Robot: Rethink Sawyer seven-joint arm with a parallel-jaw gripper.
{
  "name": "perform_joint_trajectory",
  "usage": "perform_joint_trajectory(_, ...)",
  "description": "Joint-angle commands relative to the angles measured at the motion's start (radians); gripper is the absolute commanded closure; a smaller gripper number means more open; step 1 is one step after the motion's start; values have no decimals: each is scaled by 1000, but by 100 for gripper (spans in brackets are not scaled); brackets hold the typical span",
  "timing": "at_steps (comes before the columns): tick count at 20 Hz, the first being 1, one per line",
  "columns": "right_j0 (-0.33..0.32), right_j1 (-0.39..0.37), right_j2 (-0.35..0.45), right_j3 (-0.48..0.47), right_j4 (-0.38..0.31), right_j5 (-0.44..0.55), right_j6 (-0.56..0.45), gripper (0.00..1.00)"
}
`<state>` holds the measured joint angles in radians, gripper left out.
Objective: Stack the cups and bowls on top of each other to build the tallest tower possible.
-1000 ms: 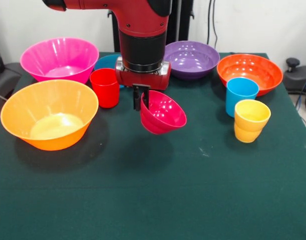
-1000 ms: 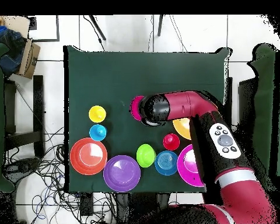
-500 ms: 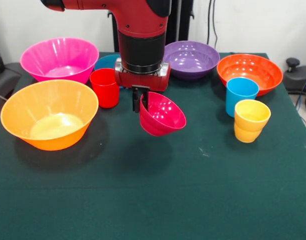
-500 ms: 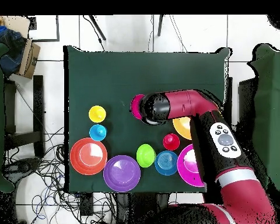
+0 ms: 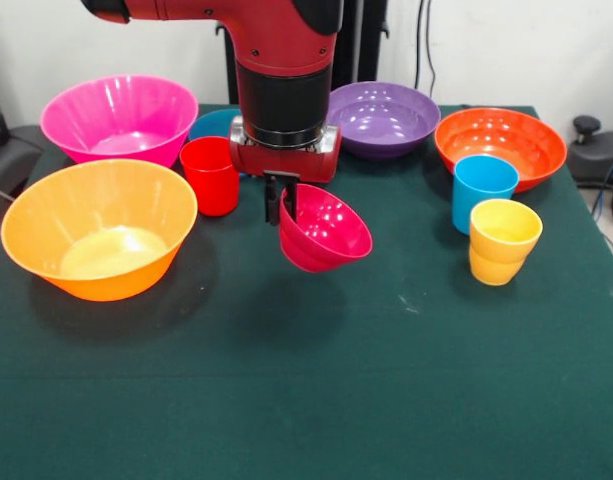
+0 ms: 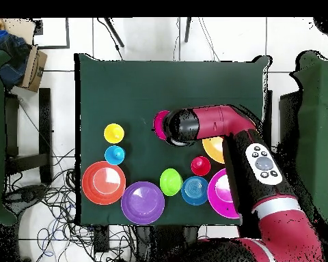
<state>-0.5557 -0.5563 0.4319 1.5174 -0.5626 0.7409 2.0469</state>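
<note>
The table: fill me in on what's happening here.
The gripper is shut on the rim of the crimson bowl, holding it tilted above the green table. Nothing is stacked yet. The orange-yellow bowl, pink bowl, purple bowl, orange bowl and the red cup, blue cup and yellow cup stand separately.

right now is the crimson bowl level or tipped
Tipped. The crimson-pink bowl hangs off the table, held by its rim in the tool, its opening slanted up and toward the camera in the front view.

Small bowl (image 5: 324, 228) tilted, hanging from fingers (image 5: 274, 196) above table (image 5: 306, 380) centre (cups (image 5: 503, 240) well apart).
</note>
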Motion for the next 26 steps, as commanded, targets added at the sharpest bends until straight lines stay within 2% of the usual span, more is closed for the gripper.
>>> perform_joint_trajectory(1, -3, 26, 25, 2, -48, 42, -182, 100)
perform_joint_trajectory(10, -5, 28, 26, 11, -52, 31, -179, 100)
perform_joint_trajectory(26, -11, 108, 19, -20, -100, -42, -184, 100)
